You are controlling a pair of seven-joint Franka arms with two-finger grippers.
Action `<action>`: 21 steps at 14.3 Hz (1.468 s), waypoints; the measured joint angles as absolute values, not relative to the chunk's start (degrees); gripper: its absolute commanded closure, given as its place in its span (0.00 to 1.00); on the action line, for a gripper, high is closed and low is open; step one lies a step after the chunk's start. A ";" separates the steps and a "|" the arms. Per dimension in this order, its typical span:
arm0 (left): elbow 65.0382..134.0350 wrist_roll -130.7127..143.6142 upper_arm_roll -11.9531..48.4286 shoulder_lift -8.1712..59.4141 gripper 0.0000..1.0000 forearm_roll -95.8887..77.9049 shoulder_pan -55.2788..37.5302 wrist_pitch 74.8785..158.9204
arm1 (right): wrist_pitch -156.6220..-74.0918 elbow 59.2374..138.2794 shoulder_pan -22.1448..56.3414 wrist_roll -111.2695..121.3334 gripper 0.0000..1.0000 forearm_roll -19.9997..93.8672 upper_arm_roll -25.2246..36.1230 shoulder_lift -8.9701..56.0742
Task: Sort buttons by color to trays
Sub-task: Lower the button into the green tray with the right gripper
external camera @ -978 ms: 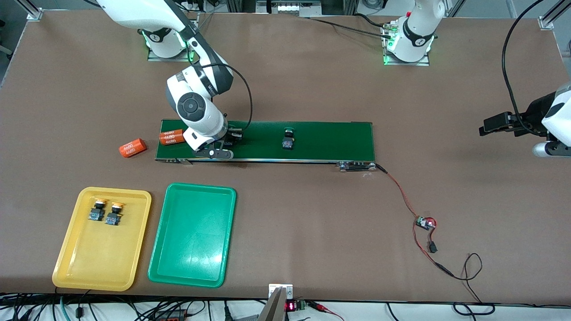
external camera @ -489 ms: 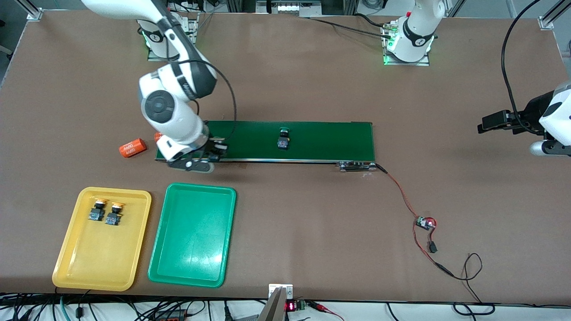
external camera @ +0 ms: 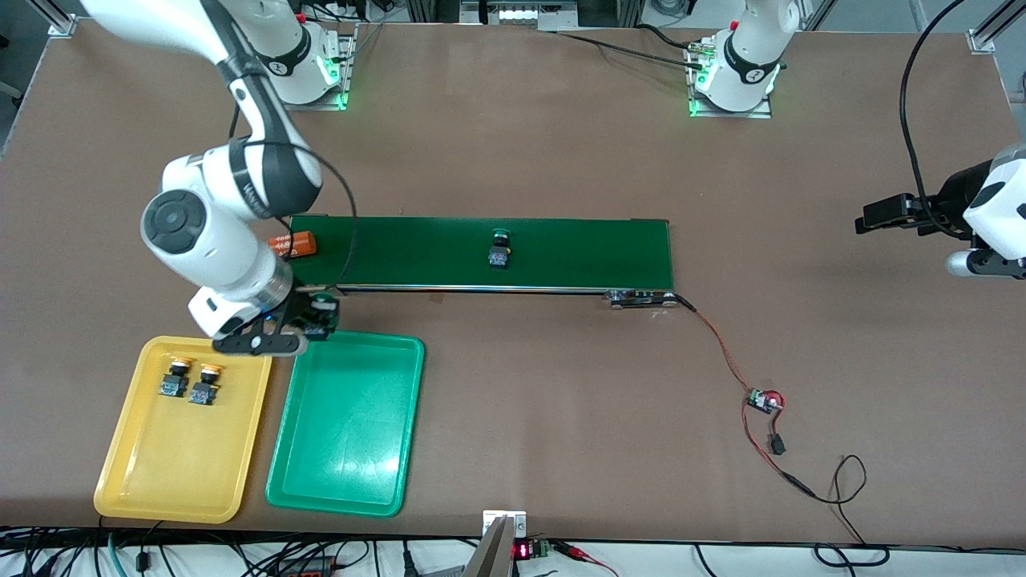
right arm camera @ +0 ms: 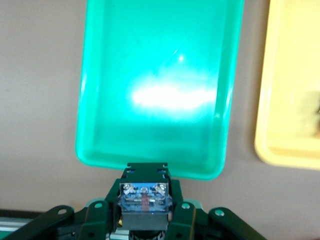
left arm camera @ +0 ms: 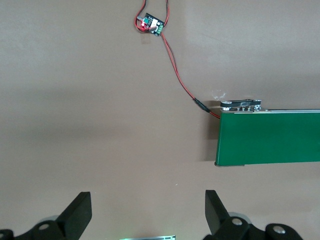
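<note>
My right gripper (external camera: 314,319) is shut on a button (right arm camera: 145,196) whose bluish-grey base faces the wrist camera; its cap is hidden. It hangs over the rim of the green tray (external camera: 345,473) on the belt's side, and that tray (right arm camera: 160,60) holds nothing. The yellow tray (external camera: 160,481) beside it holds two yellow-capped buttons (external camera: 175,377) (external camera: 206,383). A green-capped button (external camera: 499,247) lies on the dark green belt (external camera: 577,252). My left gripper (external camera: 874,220) waits open (left arm camera: 148,200) over bare table at the left arm's end.
An orange cylinder (external camera: 295,244) lies at the belt's end toward the right arm. A small circuit board (external camera: 763,399) with red wires runs from the belt's other end (left arm camera: 270,137) toward the front camera. The yellow tray's edge (right arm camera: 290,100) shows in the right wrist view.
My right arm has carried the button off the belt to the green tray's rim. The green button and the orange cylinder have ridden along the belt toward the right arm's end.
</note>
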State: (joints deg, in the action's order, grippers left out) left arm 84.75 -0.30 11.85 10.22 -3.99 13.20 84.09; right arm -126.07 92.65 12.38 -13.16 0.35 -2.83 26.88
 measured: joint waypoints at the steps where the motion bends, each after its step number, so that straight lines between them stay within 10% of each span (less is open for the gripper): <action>1: 84.75 -0.30 11.99 10.22 0.00 -4.00 13.19 84.04 | -126.36 90.76 12.04 -11.61 0.73 0.33 -2.30 28.58; 11: 81.90 -0.32 11.87 10.16 0.00 -4.01 13.27 80.78 | -144.26 82.57 11.19 -7.43 0.68 -1.63 -1.16 45.93; 16: 81.90 -0.35 11.88 10.29 0.00 -4.01 13.25 80.63 | -145.83 82.21 11.69 -7.42 0.10 -1.68 -1.16 48.76; 21: 81.90 -0.36 11.81 10.32 0.00 -4.01 13.44 80.60 | -145.83 82.15 11.85 -7.42 0.00 -1.67 -1.17 48.91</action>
